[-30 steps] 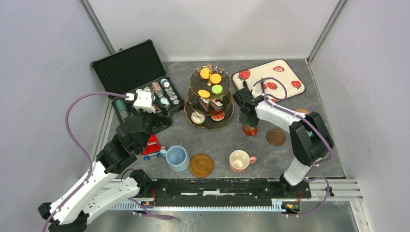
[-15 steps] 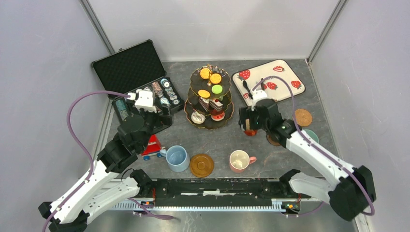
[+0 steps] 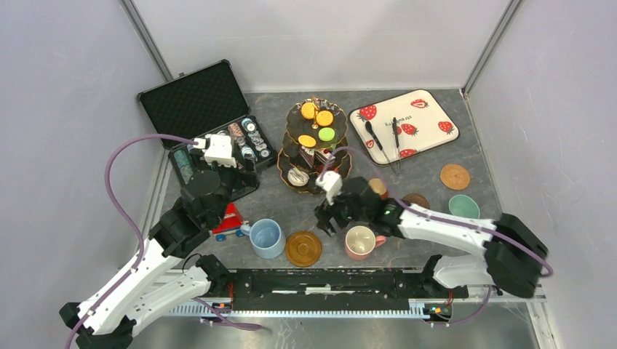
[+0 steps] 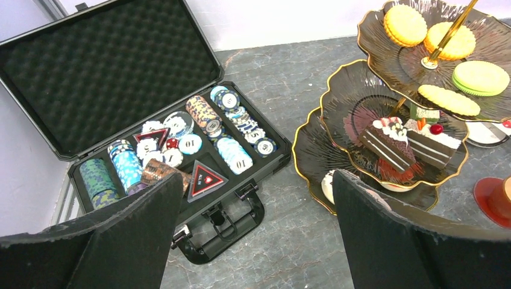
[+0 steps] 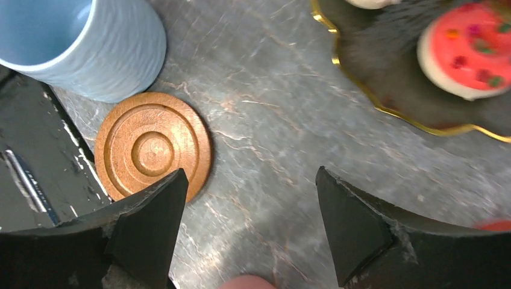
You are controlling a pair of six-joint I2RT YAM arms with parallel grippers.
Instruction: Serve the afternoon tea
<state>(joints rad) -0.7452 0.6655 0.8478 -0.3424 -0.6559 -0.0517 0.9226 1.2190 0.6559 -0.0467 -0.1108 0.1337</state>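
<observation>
**Right fingers** (image 5: 138,235): spread wide and empty, pointing down at bare surface near the middle of the front edge.

**Left fingers** (image 4: 120,241): likewise apart and empty, held above the open black case (image 4: 181,150) by the far-left corner.

**Wooden coaster** (image 5: 153,147): lies flat just inside the left tip of the right fingers, close to the front edge.
- The blue mug (image 5: 90,42) stands just beside it on the left.
- The pink mug (image 3: 360,241) stands near it on the right.
- The three-tier stand (image 5: 385,66), with a pink donut (image 5: 473,51) on its lowest plate, sits beyond them toward the centre of the surface.

**Further out, toward the right edge:**
- the small brown mug (image 3: 377,187)
- a dark coaster (image 3: 416,200)
- a tan coaster (image 3: 455,176)
- the green mug (image 3: 463,206)
- a strawberry tray (image 3: 426,109) in the far-right corner

**Likely step:** pairing a front mug with the wooden coaster, though which of the two is the target cannot be told.

**If the coaster is the target:**
- The disc is thin, so the tips should straddle its rim and drop until they graze the surface before closing.
- The approach is best made from the side away from the blue mug, which leaves little room.

**If the pink mug is the target:**
- One finger should go inside the wall and one outside, opposite the handle.
- The lift should be straight up and clear of the stand's gold rim.
</observation>
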